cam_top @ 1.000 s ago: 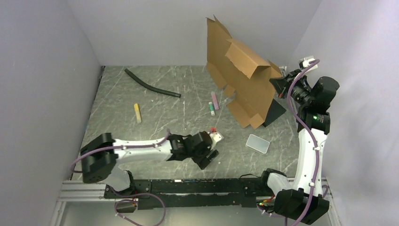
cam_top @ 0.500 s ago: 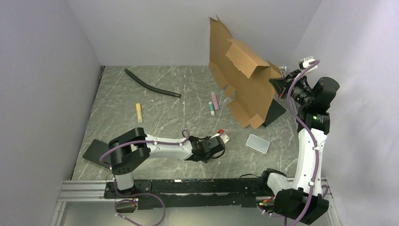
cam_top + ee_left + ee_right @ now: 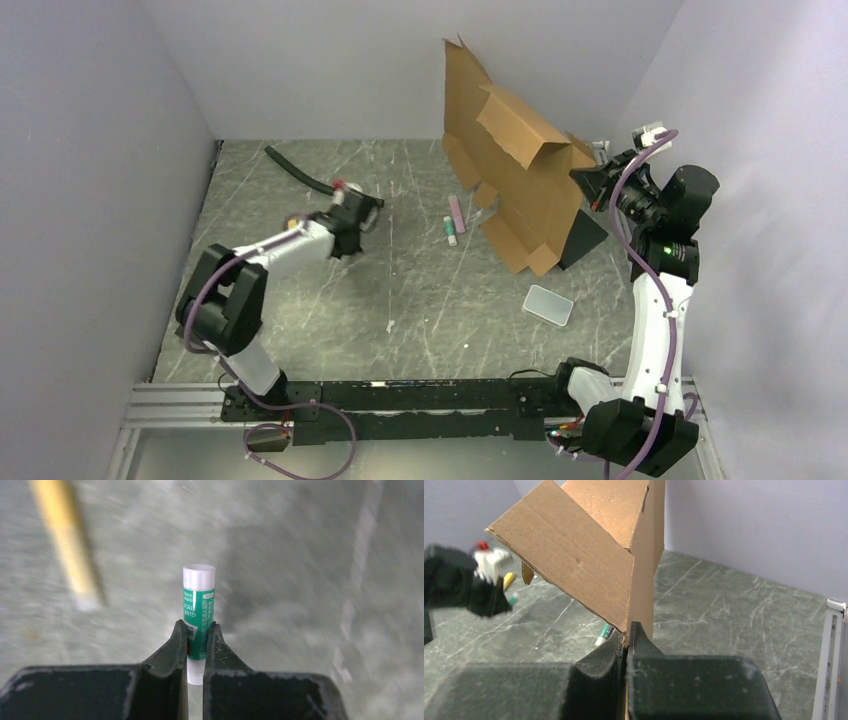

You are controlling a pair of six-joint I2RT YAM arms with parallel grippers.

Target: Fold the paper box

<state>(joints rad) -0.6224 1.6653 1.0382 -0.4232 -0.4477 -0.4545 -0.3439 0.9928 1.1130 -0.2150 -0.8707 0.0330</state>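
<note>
**A:** From above, where does the work stand?

**B:** You have the paper box up off the table, standing on edge at the far right. Its flaps hang open and, as far as I can judge, nothing is creased home. Your right gripper has it by the right edge. Your left gripper is well apart from it, at the far left just beside the black hose. I doubt 1 arm can fold this, so free the left one first

**A:** And the left wrist view?

**B:** The fingers are pinching a green glue stick by its lower half, cap pointing away. The view is blurred, with a yellow stick smeared across the top left. Set the glue stick on bare table away from the box, then open fully before you lift, so it neither rolls nor clings

**A:** The right wrist?

**B:** Those fingers are pressed tight on a cardboard edge, just below a corner where 2 panels meet, and 1 flap juts up and to the left. A small green-tipped stick lies on the table beneath. Keep the pinch firm and lower the box until its base panel lies flat. Then bring the left gripper to a side wall along a crease and push slowly, because a thin edge pinch like this will likely let the sheet swing if you hurry
</note>
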